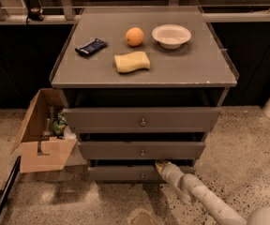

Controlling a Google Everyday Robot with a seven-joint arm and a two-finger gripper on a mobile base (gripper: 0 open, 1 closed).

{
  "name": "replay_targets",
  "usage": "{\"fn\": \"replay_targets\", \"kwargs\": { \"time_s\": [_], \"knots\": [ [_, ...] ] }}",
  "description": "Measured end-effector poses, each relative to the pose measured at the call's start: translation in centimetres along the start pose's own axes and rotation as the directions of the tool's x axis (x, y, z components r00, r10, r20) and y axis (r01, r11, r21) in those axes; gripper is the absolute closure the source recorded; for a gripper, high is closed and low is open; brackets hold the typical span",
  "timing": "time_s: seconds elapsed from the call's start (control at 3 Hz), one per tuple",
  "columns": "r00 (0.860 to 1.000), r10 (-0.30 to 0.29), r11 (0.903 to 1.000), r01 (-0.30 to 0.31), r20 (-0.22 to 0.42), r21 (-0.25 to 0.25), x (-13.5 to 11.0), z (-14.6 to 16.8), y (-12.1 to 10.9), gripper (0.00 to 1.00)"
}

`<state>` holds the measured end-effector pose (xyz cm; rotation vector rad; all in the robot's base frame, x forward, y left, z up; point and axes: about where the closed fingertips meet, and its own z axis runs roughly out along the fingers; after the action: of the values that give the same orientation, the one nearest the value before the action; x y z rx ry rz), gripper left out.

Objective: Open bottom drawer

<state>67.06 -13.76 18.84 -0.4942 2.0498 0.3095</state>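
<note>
The bottom drawer point(121, 173) is the lowest and slimmest of three grey drawer fronts, with a small round knob point(142, 176). It stands out a little less than the two drawers above it. My gripper point(159, 164) is at the drawer's top edge, just right of and above the knob, with the white arm point(196, 195) reaching in from the lower right. The fingertips sit in the dark gap under the middle drawer point(142, 150).
The top drawer point(142, 119) juts out furthest. On the cabinet top point(196, 64) lie a dark snack bar point(91, 46), an orange point(134, 36), a white bowl point(171, 35) and a yellow sponge point(132, 61). An open cardboard box point(43, 142) stands on the floor at the left.
</note>
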Motion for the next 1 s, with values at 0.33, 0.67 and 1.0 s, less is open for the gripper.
{"fn": "replay_targets", "kwargs": {
  "time_s": [0.33, 0.67, 1.0],
  "knots": [
    [1.0, 0.001, 1.0, -0.001, -0.005, -0.009, 0.16, -0.67, 0.02, 1.0],
    [1.0, -0.008, 0.9999, 0.007, -0.005, -0.009, -0.39, 0.08, -0.23, 1.0],
    [0.999, -0.038, 0.9987, 0.037, -0.024, -0.034, -0.13, -0.74, -0.97, 1.0]
  ]
}}
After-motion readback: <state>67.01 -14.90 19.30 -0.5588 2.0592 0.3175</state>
